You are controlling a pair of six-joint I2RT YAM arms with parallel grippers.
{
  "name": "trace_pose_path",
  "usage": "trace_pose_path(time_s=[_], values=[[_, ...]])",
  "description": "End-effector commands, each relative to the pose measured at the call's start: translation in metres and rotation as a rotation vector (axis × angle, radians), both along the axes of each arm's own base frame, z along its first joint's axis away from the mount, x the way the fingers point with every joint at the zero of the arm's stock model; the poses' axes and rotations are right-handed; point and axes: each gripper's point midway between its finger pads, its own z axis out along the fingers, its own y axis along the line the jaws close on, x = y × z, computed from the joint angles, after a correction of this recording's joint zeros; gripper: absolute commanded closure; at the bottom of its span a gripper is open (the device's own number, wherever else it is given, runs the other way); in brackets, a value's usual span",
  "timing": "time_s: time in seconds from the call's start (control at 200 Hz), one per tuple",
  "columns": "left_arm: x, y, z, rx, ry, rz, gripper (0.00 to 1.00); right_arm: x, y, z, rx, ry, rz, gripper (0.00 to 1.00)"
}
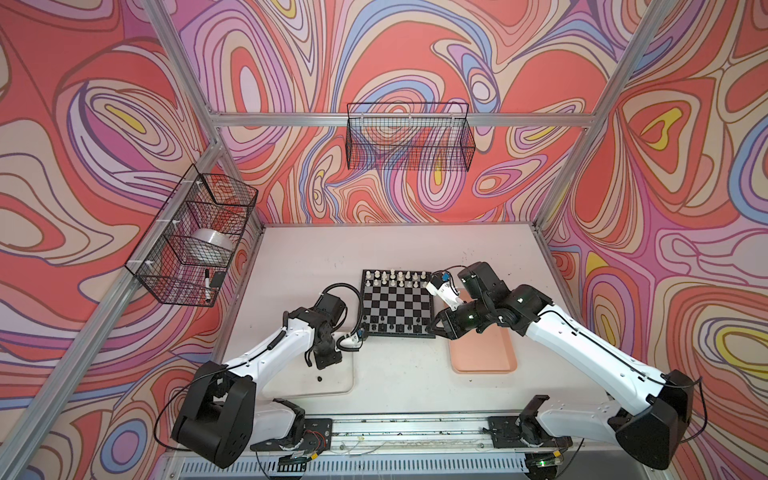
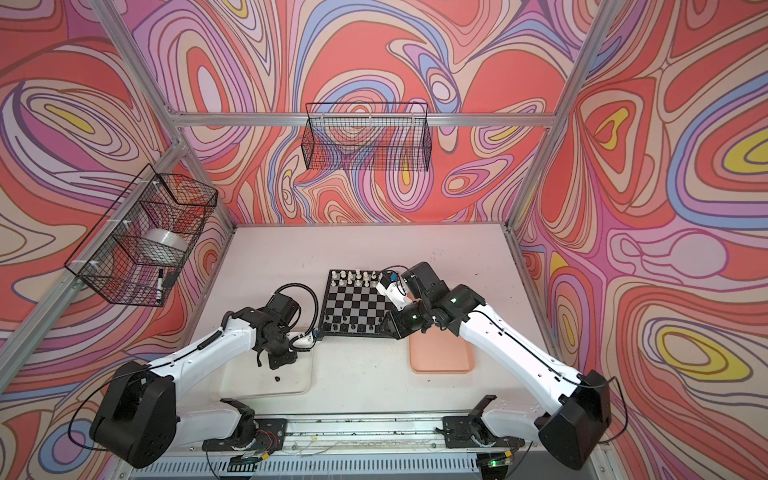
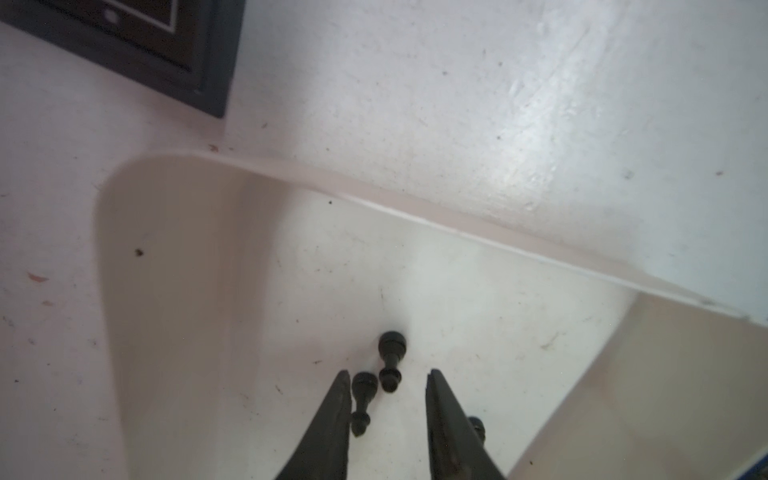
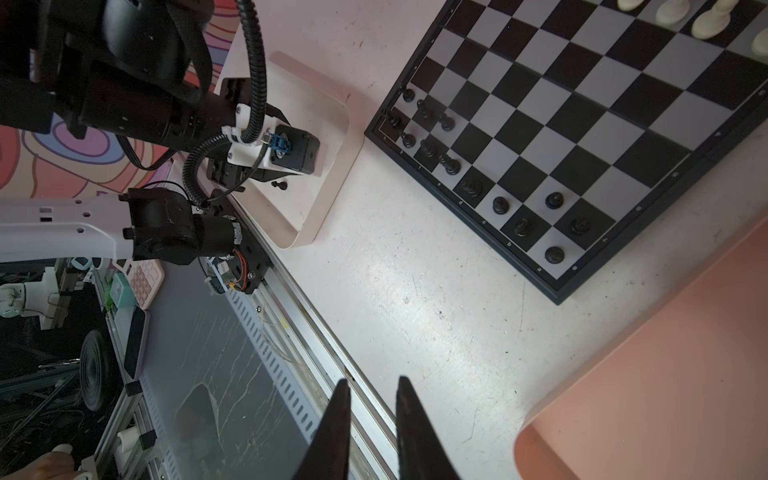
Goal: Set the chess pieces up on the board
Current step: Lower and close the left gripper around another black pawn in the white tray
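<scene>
While the left pincer (image 3: 388, 371) hangs spread over the white tray (image 3: 174, 257), two black pawns (image 3: 390, 359) lie between its tips; the right pincer (image 4: 373, 379), narrowly parted and empty, hovers beside the board (image 1: 395, 303), which carries white pieces (image 1: 392, 275) far, black pieces (image 4: 500, 204) near

Board (image 4: 582, 104) glossy; white tray (image 3: 249, 291) smooth plastic, seemingly; table (image 3: 498, 104) scuffed.

Swirly red, pink and purple walls (image 1: 415, 50) are surrounding a pale tabletop (image 1: 332, 249). A wire basket (image 1: 409, 137) is hanging at upper centre, and a second basket (image 1: 195, 237) is hanging at middle left.
</scene>
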Motion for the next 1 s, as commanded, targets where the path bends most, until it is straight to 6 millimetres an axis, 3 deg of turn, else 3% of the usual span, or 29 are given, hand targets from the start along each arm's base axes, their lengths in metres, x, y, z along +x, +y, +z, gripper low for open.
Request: trace_pose_path(time_s=[0.0, 0.19, 0.997], values=[[-0.0025, 0.0021, -0.0073, 0.009, 0.019, -0.017, 0.7, -0.0036, 0.0024, 0.0035, 0.027, -0.005, 0.014, 0.8], [-0.0017, 0.0013, -0.009, 0.008, 0.024, -0.016, 0.73, -0.0042, 0.0019, 0.0094, 0.043, -0.024, 0.012, 0.8], [0.0006, 0.0033, -0.0099, 0.019, 0.01, -0.017, 0.79, -0.0035, -0.0029, 0.0015, 0.014, -0.024, -0.004, 0.8]])
